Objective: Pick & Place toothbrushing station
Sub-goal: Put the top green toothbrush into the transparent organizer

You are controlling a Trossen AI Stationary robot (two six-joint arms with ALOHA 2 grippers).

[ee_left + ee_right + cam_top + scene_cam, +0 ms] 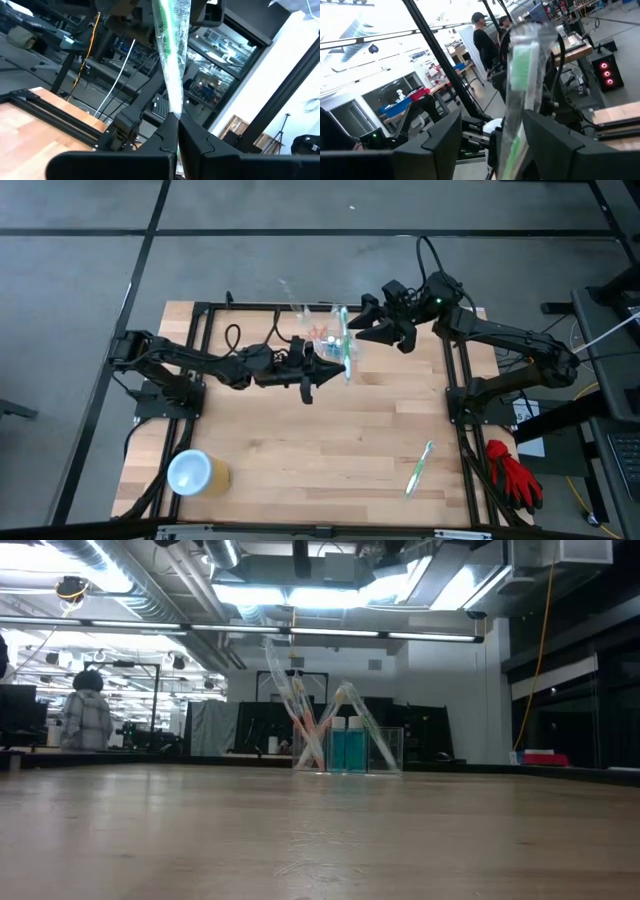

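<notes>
Clearly my left gripper (340,367) pinches a wrapped green toothbrush (172,60); my right gripper (362,323) straddles it, open. Light, crinkly, slippery—grip mid-wrapper.

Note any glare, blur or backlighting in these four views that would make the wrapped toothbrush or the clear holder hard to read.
Low view: ceiling lights glare behind the toothbrushing station, whose clear walls almost vanish. Left wrist view: the wrapped green toothbrush is soft and close, pinched in the shut left gripper. Right wrist view: bright windows wash the background; the wrapper is blurred between the right gripper's fingers. High view: even light.
</notes>
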